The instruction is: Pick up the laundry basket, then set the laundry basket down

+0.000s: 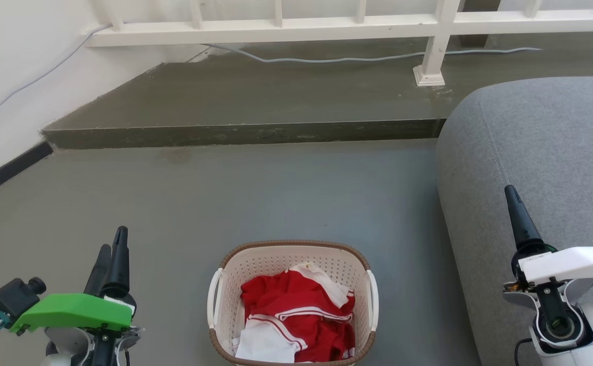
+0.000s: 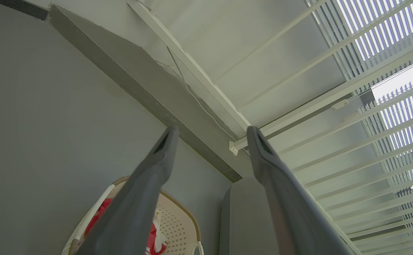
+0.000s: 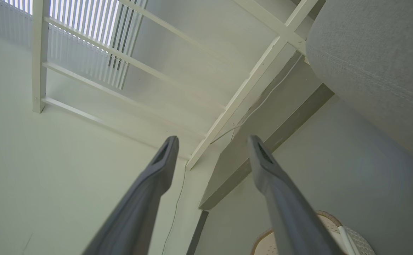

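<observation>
Head view, 7 o'clock: left gripper (image 1: 113, 240) under its green cover, fingers pointing up the frame, above bare floor (image 1: 225, 193). In the left wrist view its two dark fingers (image 2: 146, 184) stand spread apart with a clear gap and nothing between them.

Head view, 4 o'clock: right gripper (image 1: 512, 198) under a white cover. One finger shows here, its tip over the edge of the grey sofa (image 1: 540, 152). In the right wrist view both fingers (image 3: 281, 191) are spread wide, with nothing held.

Head view, 6 o'clock: laundry basket (image 1: 276, 264) on the floor, upright, between the two grippers and apart from both. The cream walls are perforated, the rim is brown, and a white handle sits on each side. The basket's near edge is cut off by the bottom of the frame. Inside lies a crumpled red and white garment (image 1: 296, 310), below the rim.

The basket stands near the sofa but apart from it, with a strip of floor between them. The sofa fills the 3 o'clock side.

At 12 o'clock, beyond the basket, a raised step (image 1: 245, 133) runs across the floor. On it stands a white railing (image 1: 286, 28), with one post foot at about 1 o'clock. A pale cable (image 1: 327, 60) lies along the step below the rail. A white wall (image 1: 11, 66) with a dark skirting closes the 10 o'clock side.

Left wrist view: the basket shows at 6 o'clock, partly behind one finger.
</observation>
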